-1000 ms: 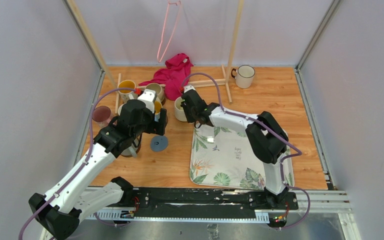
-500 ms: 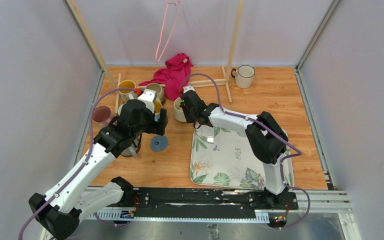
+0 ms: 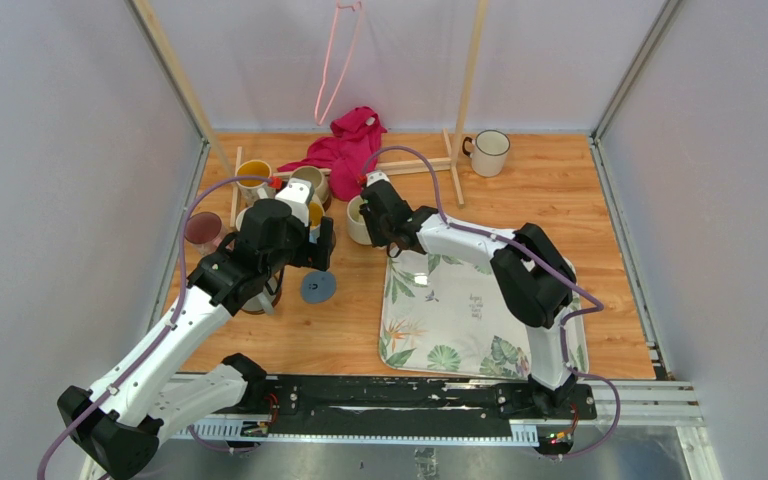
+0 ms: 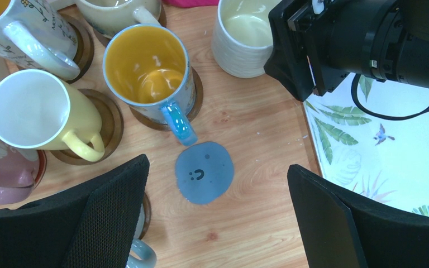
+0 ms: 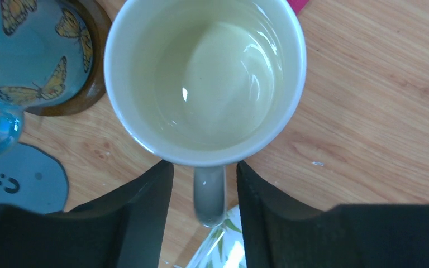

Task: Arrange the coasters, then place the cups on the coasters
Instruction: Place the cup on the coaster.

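the right gripper [image 5: 205,170] stands over a cream, ribbed ceramic mug [image 5: 206,84] on the bare wooden table [image 5: 368,111]. its two black fingers [image 5: 139,223] sit either side of the mug's handle [image 5: 209,195], a thin gap showing on each side, so they are not pinching it. the mug stands on no coaster, just beside the far corner of a leaf-patterned rectangular tray [image 3: 460,310]. the left gripper [image 4: 217,167] hovers with fingers spread wide above the one bare coaster, a thin grey-blue disc with a smiley face [image 4: 204,173], near the cream mug.

the mug looks stiff, glazed, fairly heavy for a narrow grip, and breakable if tipped. the handle, pinched close to the wall, is likely the surest hold; the smooth rim could slip.

eight mugs can be counted across the views. six sit on coasters:
- a flowered white mug [image 4: 22,33]
- a beige mug [image 4: 120,14]
- a blue butterfly mug with orange-yellow inside [image 4: 148,72]
- a yellow mug [image 4: 33,111]
- a pink mug [image 4: 0,173]
- a grey mug [image 4: 144,258], mostly hidden

a white mug with a dark rim [image 3: 490,152] stands well apart on bare wood. seven coasters show: five dark brown, one seemingly red under the pink mug, and the grey-blue one.
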`<action>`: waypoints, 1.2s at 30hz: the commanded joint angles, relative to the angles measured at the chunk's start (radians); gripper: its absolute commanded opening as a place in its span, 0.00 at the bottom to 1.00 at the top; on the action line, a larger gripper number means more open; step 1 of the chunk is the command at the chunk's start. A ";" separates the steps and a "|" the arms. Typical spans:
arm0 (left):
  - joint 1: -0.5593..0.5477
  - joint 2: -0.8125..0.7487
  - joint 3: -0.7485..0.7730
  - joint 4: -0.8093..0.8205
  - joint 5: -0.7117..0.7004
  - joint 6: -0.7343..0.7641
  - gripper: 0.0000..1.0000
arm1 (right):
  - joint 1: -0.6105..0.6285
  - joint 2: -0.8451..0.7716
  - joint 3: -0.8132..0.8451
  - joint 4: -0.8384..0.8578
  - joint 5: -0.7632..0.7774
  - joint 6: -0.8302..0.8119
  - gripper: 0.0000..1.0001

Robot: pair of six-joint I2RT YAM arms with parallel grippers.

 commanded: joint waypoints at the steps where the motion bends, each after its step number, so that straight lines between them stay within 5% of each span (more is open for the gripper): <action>1: -0.006 0.004 -0.014 -0.001 0.006 0.009 1.00 | 0.019 -0.011 0.030 0.007 0.007 -0.004 0.56; 21: -0.006 0.002 -0.016 -0.002 0.005 0.007 1.00 | -0.033 -0.234 -0.034 -0.030 0.101 -0.060 0.93; 36: -0.006 0.015 -0.015 -0.005 -0.004 0.009 1.00 | -0.406 -0.409 -0.184 0.043 0.076 -0.041 1.00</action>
